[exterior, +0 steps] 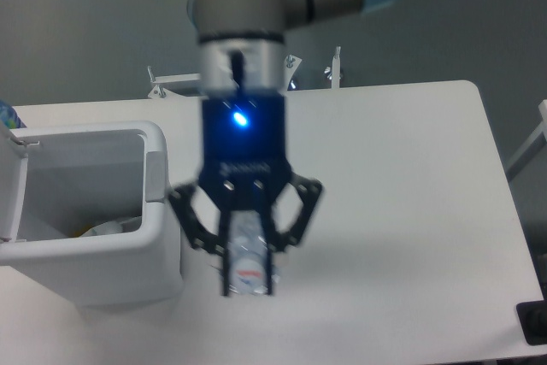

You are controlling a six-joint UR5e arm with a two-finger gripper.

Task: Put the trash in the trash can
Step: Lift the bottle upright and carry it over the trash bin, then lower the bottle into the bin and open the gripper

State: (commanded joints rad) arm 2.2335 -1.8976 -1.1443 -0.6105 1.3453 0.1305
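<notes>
Bottle hangs in my gripper, fingers closed on its sides, held tilted and high above table, I judge so it can pass over thick rim. It is just beside right wall of trash can, not yet over opening. Lid stands open. Inside can, something white with yellow bit lies at bottom; picture blurred.

There is 1 robot arm carrying 1 gripper, and between its 2 fingers sits 1 clear plastic bottle. On the left stands 1 white trash can with 1 lid hinged open on its left side, and something pale lies inside, too hidden to count. All rests on 1 white table.
</notes>
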